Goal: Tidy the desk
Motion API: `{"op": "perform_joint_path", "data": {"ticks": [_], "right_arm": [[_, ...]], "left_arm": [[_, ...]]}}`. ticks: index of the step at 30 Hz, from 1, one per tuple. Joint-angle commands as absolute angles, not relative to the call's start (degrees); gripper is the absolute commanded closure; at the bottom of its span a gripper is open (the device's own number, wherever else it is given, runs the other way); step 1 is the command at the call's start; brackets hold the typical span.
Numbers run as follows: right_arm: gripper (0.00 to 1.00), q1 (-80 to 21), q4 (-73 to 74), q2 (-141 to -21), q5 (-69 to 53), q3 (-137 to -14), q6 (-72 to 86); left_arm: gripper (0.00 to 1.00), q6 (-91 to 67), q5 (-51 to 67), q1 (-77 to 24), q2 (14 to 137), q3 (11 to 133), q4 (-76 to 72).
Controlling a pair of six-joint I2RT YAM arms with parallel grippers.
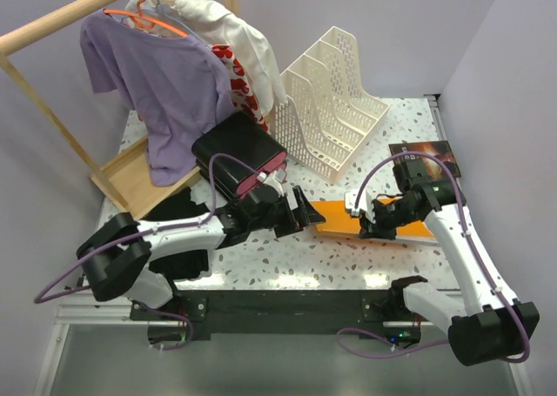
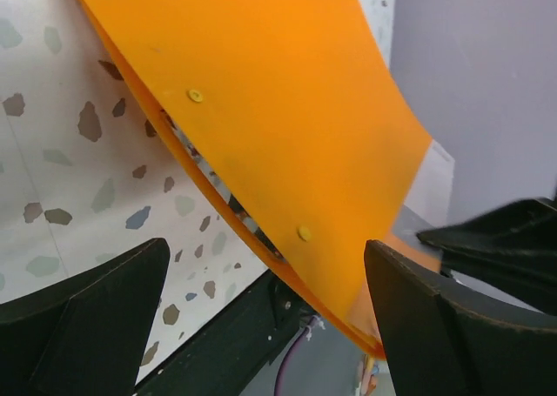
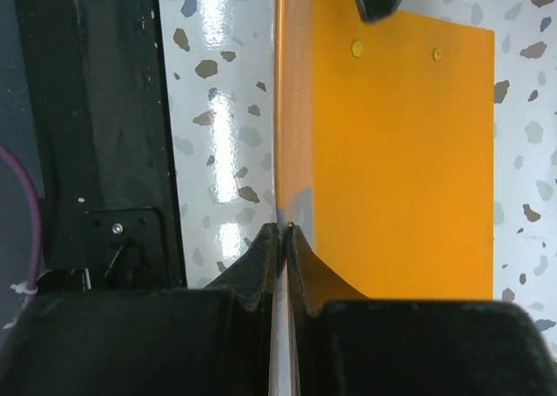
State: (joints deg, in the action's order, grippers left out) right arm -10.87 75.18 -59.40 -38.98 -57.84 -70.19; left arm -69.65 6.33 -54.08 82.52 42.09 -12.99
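Observation:
An orange folder point(image 1: 335, 219) lies near the front of the white speckled desk point(image 1: 296, 258), between my two grippers. My right gripper point(image 1: 370, 224) is shut on the folder's long edge, and the right wrist view shows the jaws point(image 3: 283, 232) pinched together on that edge of the folder point(image 3: 400, 152). My left gripper point(image 1: 309, 215) is open at the folder's left end. In the left wrist view the folder point(image 2: 261, 109) is lifted off the desk point(image 2: 52, 152) and bowed, its corner between the wide-apart fingers point(image 2: 435, 318).
A cream file rack point(image 1: 335, 100) stands behind the folder. A black case with a pink edge point(image 1: 239, 157) sits over my left arm. A dark-covered book point(image 1: 424, 157) lies at the right. A wooden clothes rack base point(image 1: 130, 174) and hanging purple shirt point(image 1: 165, 91) fill the back left.

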Motion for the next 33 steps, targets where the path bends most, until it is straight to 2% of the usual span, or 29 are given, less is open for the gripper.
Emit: {"op": "perform_joint_path", "data": {"ticks": [1,8,11,12,13,14,17,24,25,27,28,30,31,32,33], "right_arm": [[1.00,-11.16,79.54,-58.45,-44.99,-60.38,-72.16],[1.00,-11.08,83.93,-58.36,-50.44,-63.45,-74.96],[1.00,-11.16,88.06,-59.15,-51.50,-65.21,-78.91],[1.00,-11.16,88.94,-59.06,-51.50,-66.26,-79.45],[1.00,-11.16,90.42,-59.06,-51.33,-66.79,-79.80],[1.00,-11.16,90.61,-58.89,-51.24,-67.32,-79.98],[1.00,-11.16,90.62,-58.01,-48.96,-69.43,-77.53],[1.00,-11.16,84.65,-55.11,-41.23,-72.07,-67.16],[0.92,-11.16,81.85,-54.50,-39.22,-71.98,-65.84],[0.83,-11.16,80.08,-53.27,-37.27,-72.16,-63.81],[0.70,-11.16,78.68,-53.00,-36.22,-72.25,-63.29],[0.59,-11.16,78.40,-53.09,-36.21,-73.12,-62.93],[0.46,-11.16,78.05,-53.17,-36.38,-73.39,-62.67],[0.41,-11.16,77.79,-53.17,-37.00,-73.65,-61.80],[0.30,-11.16,77.44,-53.26,-37.35,-74.26,-61.35]], "left_arm": [[0.00,-77.08,7.56,-55.11,88.06,48.77,-10.12],[0.03,-80.33,7.82,-55.72,92.81,51.41,-9.66],[0.28,-79.64,7.47,-55.72,92.38,50.81,-13.08],[0.48,-79.19,7.82,-55.72,92.11,50.45,-15.88],[0.58,-78.75,8.61,-55.72,91.76,50.19,-17.13],[0.78,-77.44,9.05,-55.72,90.97,49.92,-18.18],[1.00,-74.11,10.02,-55.72,88.87,50.53,-18.55],[1.00,-64.53,4.33,-55.72,81.75,56.50,-7.15],[1.00,-63.55,3.18,-55.72,80.26,57.64,-5.47],[1.00,-61.18,0.89,-55.72,78.84,60.55,-1.96],[1.00,-60.82,-0.43,-55.72,77.79,61.25,-1.41],[1.00,-60.47,-2.89,-55.63,77.08,63.45,-0.71],[1.00,-60.64,-3.34,-55.55,76.82,64.07,-0.44],[1.00,-61.43,-3.69,-55.20,76.90,65.55,-0.09],[1.00,-61.96,-4.47,-55.11,76.99,66.18,-0.17]]}}
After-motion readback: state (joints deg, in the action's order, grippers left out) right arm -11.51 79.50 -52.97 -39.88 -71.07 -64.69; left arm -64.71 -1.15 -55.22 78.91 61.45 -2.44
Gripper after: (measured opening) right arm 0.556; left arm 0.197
